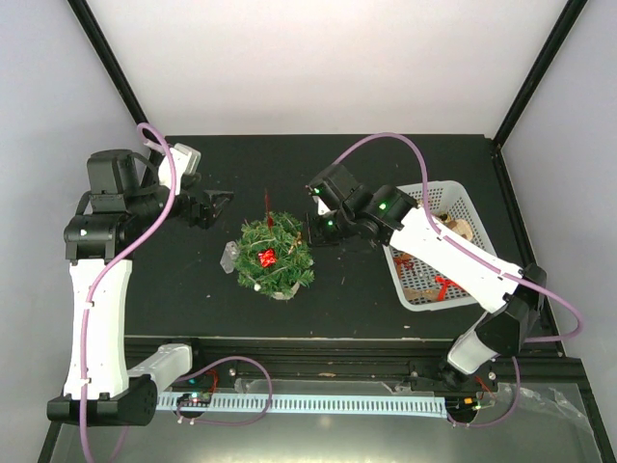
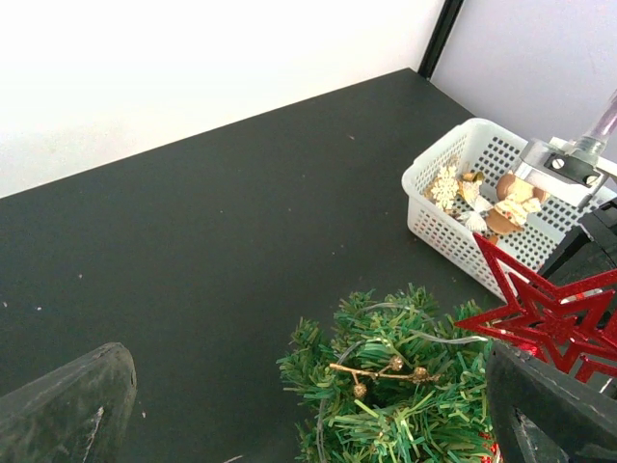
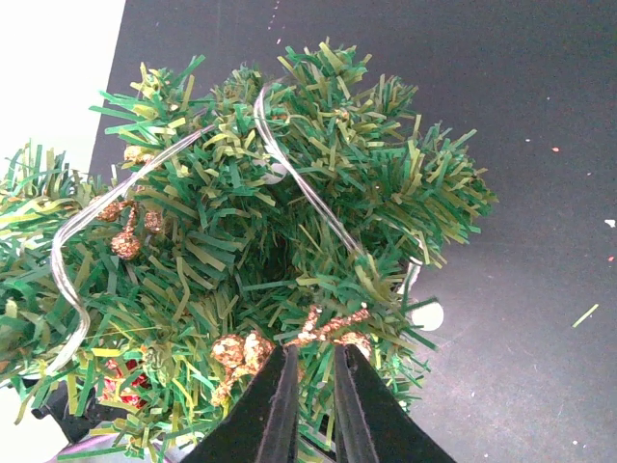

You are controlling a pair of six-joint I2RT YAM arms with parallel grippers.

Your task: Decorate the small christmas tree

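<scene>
Two arms reach in from the near edge, one gripper wide, the other nearly closed.

The left arm (image 1: pixel 96 299) rises from its base at the near left, bends at the elbow and turns its wrist inward to the right. The left gripper (image 1: pixel 218 210) has its jaws spread fully apart (in the left wrist view its dark fingers (image 2: pixel 67 410) sit at the two bottom corners). The right arm (image 1: pixel 453 256) stretches diagonally from the near right toward the middle, wrist pitched down. The right gripper (image 1: pixel 315 231) has its fingers (image 3: pixel 273 415) almost together with a slim gap between them; whether they pinch anything cannot be told.
</scene>
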